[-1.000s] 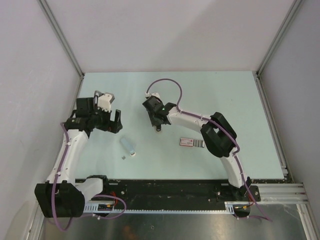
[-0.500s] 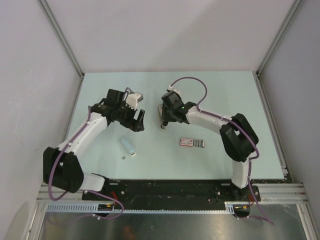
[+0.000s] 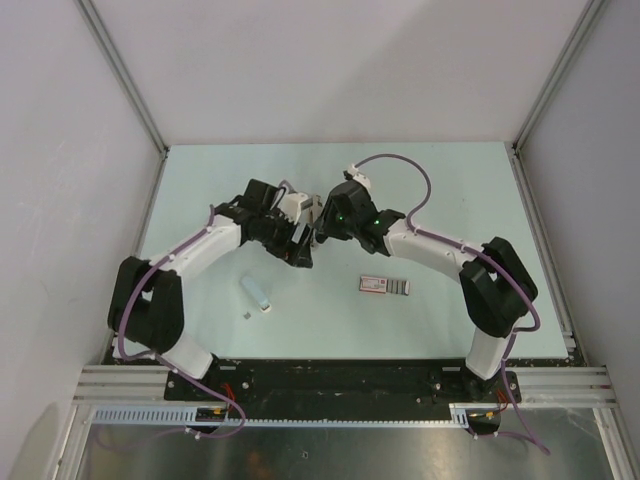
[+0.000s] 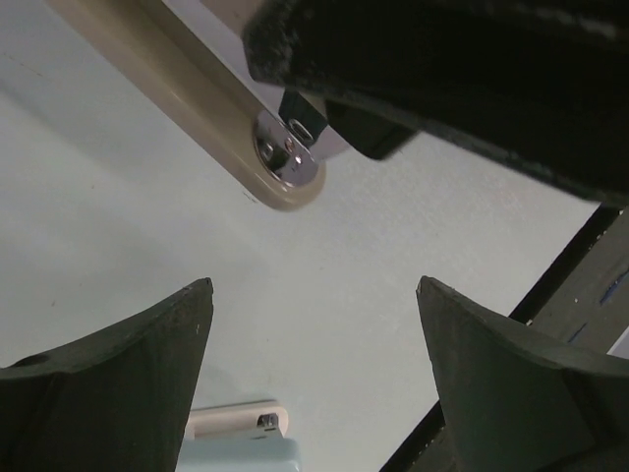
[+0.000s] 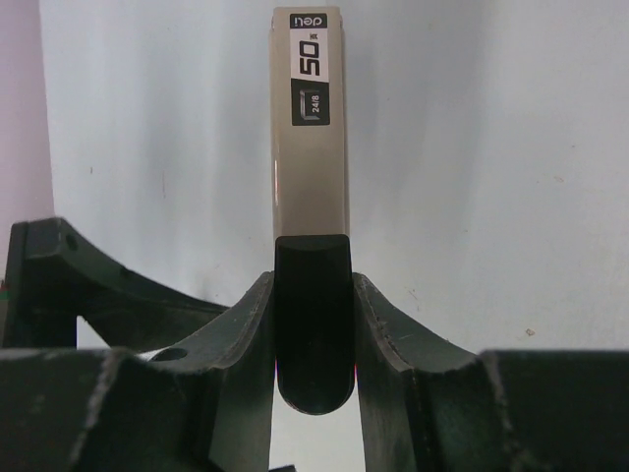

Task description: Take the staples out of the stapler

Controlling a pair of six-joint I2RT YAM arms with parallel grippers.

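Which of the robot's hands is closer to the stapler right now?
Right. The right hand is clamped on the stapler at its dark end. The left hand is open close beside it, not touching.

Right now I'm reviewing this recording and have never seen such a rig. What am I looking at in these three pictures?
Two robot arms are bolted at the near edge of a pale green table. One picture looks down from above and behind them. The other two come from a camera on each wrist. The right gripper is closed on a slim pale beige plastic stapler with a black end. The left gripper is open and empty, close beside it. On the table lie a flat pink-and-white rectangular box, a pale blue translucent piece and a tiny silver-grey strip, perhaps staples, though too small to tell.
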